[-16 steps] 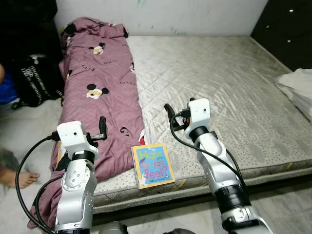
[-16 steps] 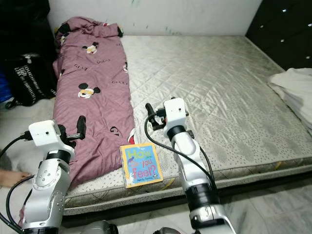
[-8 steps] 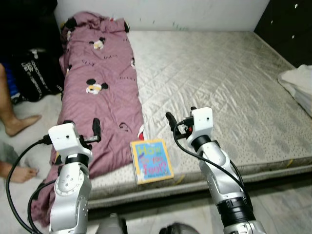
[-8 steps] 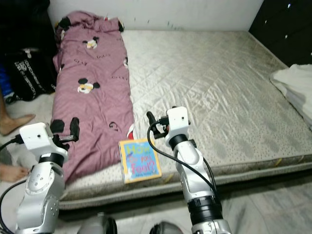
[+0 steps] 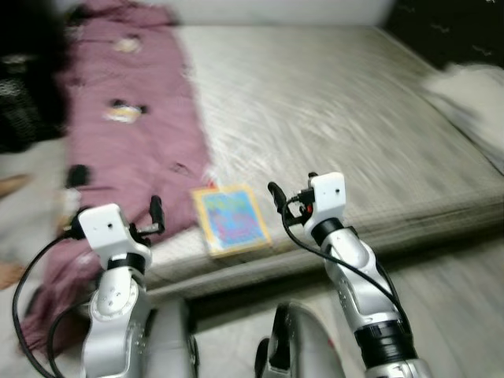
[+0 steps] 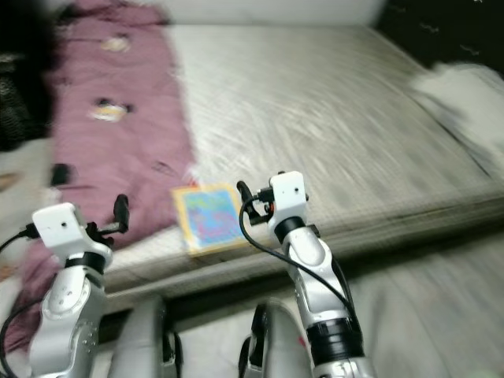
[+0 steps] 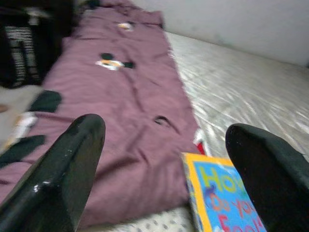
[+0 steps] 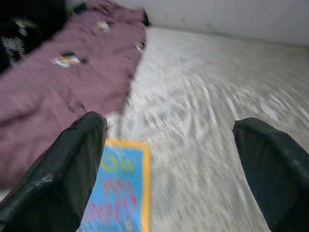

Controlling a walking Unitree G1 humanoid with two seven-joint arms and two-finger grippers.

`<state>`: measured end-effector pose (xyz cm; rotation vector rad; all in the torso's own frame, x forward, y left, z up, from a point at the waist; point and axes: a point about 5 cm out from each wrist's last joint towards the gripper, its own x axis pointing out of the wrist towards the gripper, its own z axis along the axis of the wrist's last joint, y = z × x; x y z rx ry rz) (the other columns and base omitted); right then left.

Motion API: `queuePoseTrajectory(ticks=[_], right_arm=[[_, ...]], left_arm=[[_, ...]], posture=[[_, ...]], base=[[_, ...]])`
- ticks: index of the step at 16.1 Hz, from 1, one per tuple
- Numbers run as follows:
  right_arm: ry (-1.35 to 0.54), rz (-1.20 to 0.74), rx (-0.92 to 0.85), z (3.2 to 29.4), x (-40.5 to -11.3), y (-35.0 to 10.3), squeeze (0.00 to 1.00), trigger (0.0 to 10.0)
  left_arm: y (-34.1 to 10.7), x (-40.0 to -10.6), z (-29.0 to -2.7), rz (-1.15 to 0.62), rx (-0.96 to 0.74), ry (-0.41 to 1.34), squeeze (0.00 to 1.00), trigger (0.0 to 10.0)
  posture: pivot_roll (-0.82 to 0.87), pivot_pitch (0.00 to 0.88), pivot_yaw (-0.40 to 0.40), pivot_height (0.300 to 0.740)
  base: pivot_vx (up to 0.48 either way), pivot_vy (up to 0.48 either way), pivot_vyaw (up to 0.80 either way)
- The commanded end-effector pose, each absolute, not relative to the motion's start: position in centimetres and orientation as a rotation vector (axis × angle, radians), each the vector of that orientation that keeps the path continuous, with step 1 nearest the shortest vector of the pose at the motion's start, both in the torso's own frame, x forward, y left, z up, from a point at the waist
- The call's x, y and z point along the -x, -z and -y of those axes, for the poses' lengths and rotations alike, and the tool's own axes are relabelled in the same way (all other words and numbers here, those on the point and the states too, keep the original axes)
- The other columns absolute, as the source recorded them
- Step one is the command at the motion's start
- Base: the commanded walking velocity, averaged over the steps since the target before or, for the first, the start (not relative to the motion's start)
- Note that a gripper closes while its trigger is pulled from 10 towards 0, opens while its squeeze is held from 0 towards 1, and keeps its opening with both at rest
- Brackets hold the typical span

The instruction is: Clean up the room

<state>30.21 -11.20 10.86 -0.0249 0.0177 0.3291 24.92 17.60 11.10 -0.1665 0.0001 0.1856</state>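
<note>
Book (image 5: 229, 220) lies flat at near edge of bed (image 5: 331, 102), just right of quilt (image 5: 126, 142). Left gripper (image 7: 164, 159) and right gripper (image 8: 169, 164) both spread, empty, hovering short of it. View blurred; steady first, then pinch the overhanging edge.

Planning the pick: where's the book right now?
In the left eye view the book lies flat at the mattress's near edge, beside the maroon blanket, between the two claws.
</note>
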Motion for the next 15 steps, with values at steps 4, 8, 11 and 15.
queuePoseTrajectory(ticks=[4, 8, 11, 15], right_arm=[[-0.338, -0.006, 0.044, 11.20, -30.66, -11.43, 0.00, 10.0], [-0.340, -0.005, 0.043, 11.06, -30.79, -11.45, 0.00, 10.0], [-0.342, -0.005, 0.041, 11.01, -30.81, -11.47, 0.00, 10.0], [-0.337, -0.003, 0.040, 11.03, -30.89, -11.49, 0.00, 10.0]], left_arm=[[-11.39, -24.69, -17.96, 0.012, 0.158, -0.224, 0.00, 10.0], [-11.16, -24.80, -17.95, 0.002, 0.164, -0.225, 0.00, 10.0], [-11.16, -24.85, -17.97, 0.000, 0.166, -0.225, 0.00, 10.0], [-11.16, -25.02, -18.00, 0.004, 0.179, -0.225, 0.00, 10.0]], posture=[[0.01, 0.113, -0.098, 0.593], [0.02, 0.106, -0.096, 0.593], [0.02, 0.104, -0.093, 0.578], [0.02, 0.103, -0.091, 0.549]], base=[[0.000, 0.000, 0.00], [0.000, 0.000, 0.00], [0.000, 0.000, 0.00], [0.000, 0.000, 0.00]])
